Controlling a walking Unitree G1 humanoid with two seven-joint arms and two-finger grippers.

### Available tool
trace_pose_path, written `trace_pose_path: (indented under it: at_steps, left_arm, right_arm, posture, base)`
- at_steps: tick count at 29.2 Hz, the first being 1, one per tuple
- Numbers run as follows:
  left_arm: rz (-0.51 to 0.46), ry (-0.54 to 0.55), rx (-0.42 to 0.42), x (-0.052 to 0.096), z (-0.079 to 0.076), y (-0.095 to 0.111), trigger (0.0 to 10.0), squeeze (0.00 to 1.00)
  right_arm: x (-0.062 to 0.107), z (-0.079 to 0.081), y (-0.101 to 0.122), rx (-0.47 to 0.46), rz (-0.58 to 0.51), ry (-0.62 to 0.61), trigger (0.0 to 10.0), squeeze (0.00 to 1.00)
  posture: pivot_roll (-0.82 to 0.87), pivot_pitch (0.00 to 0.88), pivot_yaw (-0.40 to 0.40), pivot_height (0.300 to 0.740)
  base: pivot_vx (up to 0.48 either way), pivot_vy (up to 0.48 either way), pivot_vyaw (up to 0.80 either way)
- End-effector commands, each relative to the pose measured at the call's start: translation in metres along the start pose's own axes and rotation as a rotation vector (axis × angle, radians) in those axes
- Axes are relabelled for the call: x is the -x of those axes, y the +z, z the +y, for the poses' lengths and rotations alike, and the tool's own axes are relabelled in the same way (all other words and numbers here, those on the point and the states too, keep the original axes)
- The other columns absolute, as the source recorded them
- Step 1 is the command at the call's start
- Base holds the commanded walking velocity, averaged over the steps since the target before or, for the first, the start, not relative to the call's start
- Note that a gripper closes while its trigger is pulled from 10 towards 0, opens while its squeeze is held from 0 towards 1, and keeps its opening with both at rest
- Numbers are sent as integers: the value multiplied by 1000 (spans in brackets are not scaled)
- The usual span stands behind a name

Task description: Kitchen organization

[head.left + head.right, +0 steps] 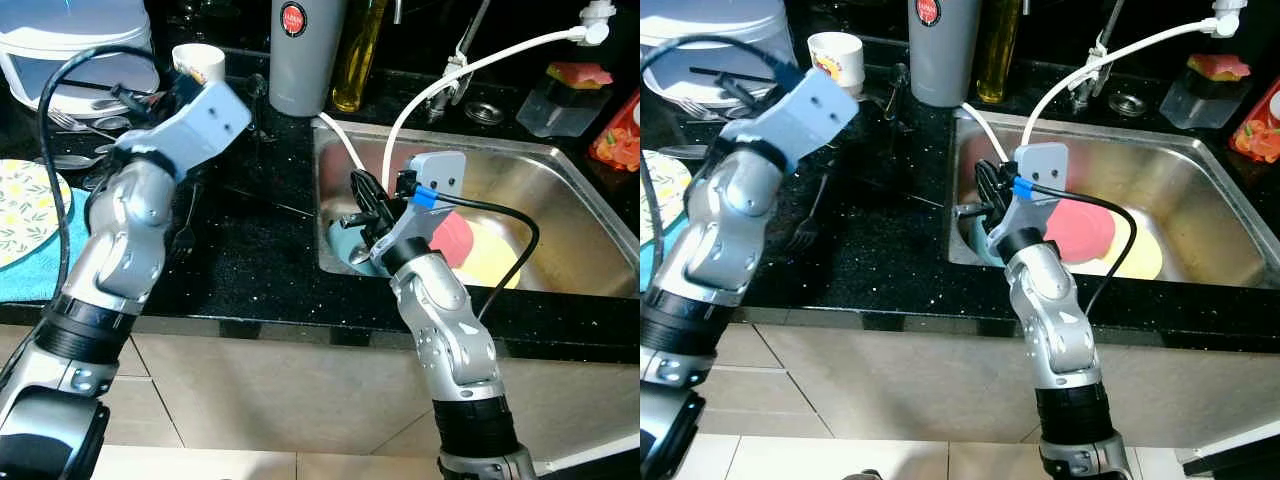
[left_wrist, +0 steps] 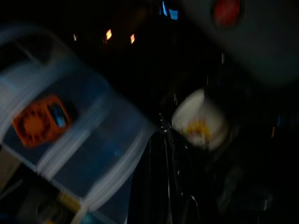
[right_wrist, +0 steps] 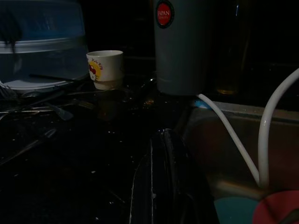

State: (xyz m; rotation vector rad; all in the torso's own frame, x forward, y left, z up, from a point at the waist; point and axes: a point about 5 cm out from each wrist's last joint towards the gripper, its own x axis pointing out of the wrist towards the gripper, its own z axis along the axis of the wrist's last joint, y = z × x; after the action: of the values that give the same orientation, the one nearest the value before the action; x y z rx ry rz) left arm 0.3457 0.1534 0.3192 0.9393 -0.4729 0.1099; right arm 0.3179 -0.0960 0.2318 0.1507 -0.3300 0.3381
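One cup [image 1: 836, 58], one grey flask [image 1: 943, 50] and one oil bottle [image 1: 998, 50] stand on the bench [image 1: 880, 250]. Three plates lie in the sink [image 1: 1200, 200]: pink [image 1: 1080, 230], yellow [image 1: 1138, 256], teal [image 1: 345, 243]

The counter [image 1: 250, 250] looks like polished black stone, glossy and flecked with pale specks. The sink [image 1: 560, 170] is brushed steel with a dull sheen. A tall flask [image 1: 300, 60] has a smooth matt grey body. The cup [image 1: 837, 57] looks like glazed white ceramic. The hose [image 1: 480, 60] is smooth white plastic. The bottle [image 1: 357, 60] is clear, shiny and yellowish. The cloth [image 1: 40, 270] is soft blue fabric. The fork [image 1: 805, 232] is shiny metal.
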Motion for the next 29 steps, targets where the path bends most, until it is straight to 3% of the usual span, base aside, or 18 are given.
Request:
trace_pose_path:
  at_steps: [1,3,4,5,8,12,13,15,16,20,21,23,27,29]
  left_arm:
    - [-98,-7,95,-1,-2,23,10000,0]
    - [-172,-32,213,-1,-5,38,10000,0]
    - [-172,-32,213,-1,-5,38,10000,0]
    - [-250,-60,299,0,-7,52,10000,0]
    - [-305,-83,389,1,-10,63,10000,0]
    - [-300,-102,590,-4,-14,65,10000,0]
    - [-300,-102,590,-4,-14,65,10000,0]
    - [-297,-115,699,-9,-15,66,10000,0]
    - [-297,-115,699,-9,-15,66,10000,0]
    - [-253,-222,1058,-19,-23,64,10000,0]
    - [-253,-222,1058,-19,-23,64,10000,0]
    - [-228,-259,1215,-24,-27,62,10000,0]
    - [-219,-305,1292,-27,-33,63,10000,0]
    - [-216,-377,1400,-28,-39,68,10000,0]
  right_arm:
    - [0,-7,3,4,-11,-25,10000,0]
    - [0,-8,4,9,-12,-30,10000,0]
    - [0,-8,4,9,-12,-30,10000,0]
    - [0,-10,4,14,-13,-38,10000,0]
    - [0,-13,4,23,-11,-51,10000,0]
    - [-1,-21,2,64,9,-110,10000,0]
    - [-1,-21,2,64,9,-110,10000,0]
    - [-1,-28,2,86,12,-164,10000,0]
    - [-1,-28,2,86,12,-164,10000,0]
    - [1,-43,6,121,-2,-259,10000,0]
    - [1,-43,6,121,-2,-259,10000,0]
    - [2,-47,8,126,-8,-281,10000,0]
    - [2,-48,9,128,-15,-294,10000,0]
    - [2,-48,11,129,-22,-297,10000,0]
  posture:
    - [275,63,-98,740]
    - [267,57,-98,740]
    - [267,57,-98,740]
    - [263,52,-100,740]
    - [259,48,-102,740]
    - [246,42,-103,740]
    - [246,42,-103,740]
    - [240,43,-104,740]
    - [240,43,-104,740]
    - [231,47,-104,740]
    - [231,47,-104,740]
    - [225,53,-103,740]
    - [219,59,-102,740]
    - [213,62,-101,740]
  base:
    - [0,0,0]
    - [0,0,0]
    - [0,0,0]
    - [0,0,0]
    - [0,0,0]
    - [0,0,0]
    - [0,0,0]
    - [0,0,0]
    - [0,0,0]
    - [0,0,0]
    - [0,0,0]
    - [0,0,0]
    - [0,0,0]
    - [0,0,0]
